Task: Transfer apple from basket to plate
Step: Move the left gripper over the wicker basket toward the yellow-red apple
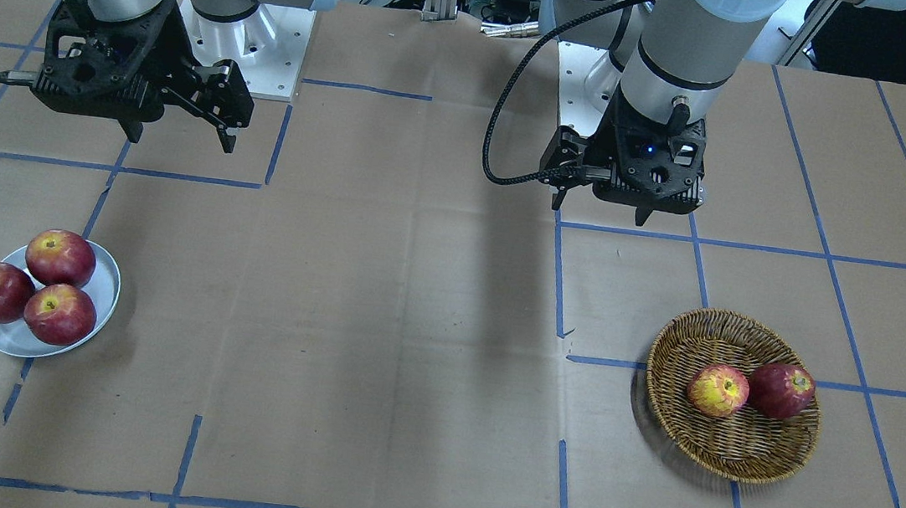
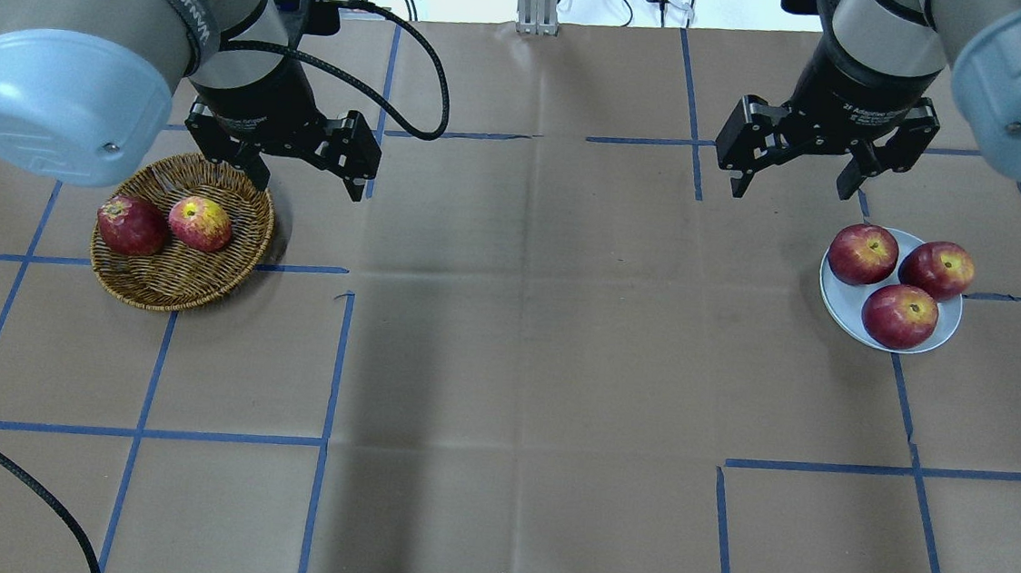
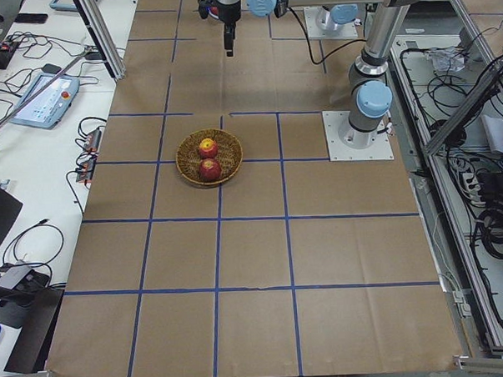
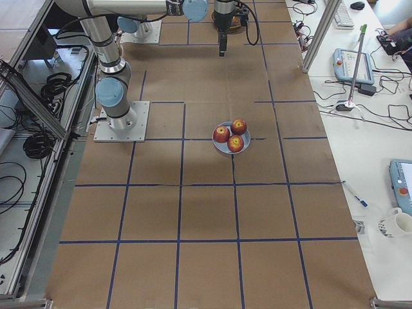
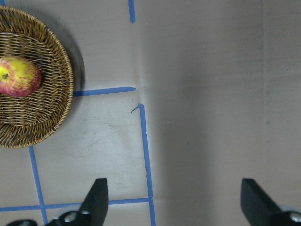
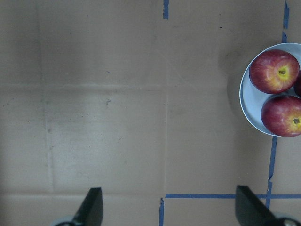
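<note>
The yellow, red-streaked apple (image 1: 718, 390) lies in the woven wicker basket (image 1: 726, 459) beside a dark red apple (image 1: 781, 390). It also shows in the overhead view (image 2: 200, 223) and at the left edge of the left wrist view (image 5: 18, 76). The pale plate (image 1: 109, 285) holds three dark red apples. My left gripper (image 2: 309, 187) is open and empty. It hangs above the table just beyond the basket's (image 2: 182, 293) inner side. My right gripper (image 2: 789, 192) is open and empty, raised next to the plate (image 2: 837, 299).
Blue tape lines grid the brown paper table. The two arm bases (image 1: 248, 39) stand at the robot's edge. A black cable (image 1: 509, 117) loops off the left wrist. A wide stretch of brown paper lies between basket and plate.
</note>
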Controlling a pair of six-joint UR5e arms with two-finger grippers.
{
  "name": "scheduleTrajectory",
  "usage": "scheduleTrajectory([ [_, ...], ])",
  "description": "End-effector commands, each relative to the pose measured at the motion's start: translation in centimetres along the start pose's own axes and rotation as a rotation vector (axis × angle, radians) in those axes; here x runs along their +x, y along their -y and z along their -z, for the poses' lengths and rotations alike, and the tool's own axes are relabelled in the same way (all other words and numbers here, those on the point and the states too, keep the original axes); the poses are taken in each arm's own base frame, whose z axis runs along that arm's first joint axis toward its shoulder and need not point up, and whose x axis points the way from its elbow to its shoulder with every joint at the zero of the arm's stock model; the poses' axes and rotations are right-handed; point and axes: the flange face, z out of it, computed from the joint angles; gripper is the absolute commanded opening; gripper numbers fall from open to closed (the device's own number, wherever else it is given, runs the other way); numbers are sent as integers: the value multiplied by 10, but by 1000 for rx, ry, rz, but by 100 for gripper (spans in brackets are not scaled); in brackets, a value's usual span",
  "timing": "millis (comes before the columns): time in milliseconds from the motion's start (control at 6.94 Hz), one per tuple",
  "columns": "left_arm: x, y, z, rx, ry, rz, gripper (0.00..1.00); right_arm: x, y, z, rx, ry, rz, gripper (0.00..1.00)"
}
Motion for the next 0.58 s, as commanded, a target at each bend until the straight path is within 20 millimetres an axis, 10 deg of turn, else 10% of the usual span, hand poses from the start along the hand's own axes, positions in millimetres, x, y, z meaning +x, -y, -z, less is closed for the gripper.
scheduleTrajectory([
  [0, 0, 0, 0, -2, 2, 0, 99, 0, 0, 0, 0, 0, 0, 100],
  [432, 0, -1, -6, -13, -1, 0, 99, 0, 0, 0, 0, 0, 0, 100],
])
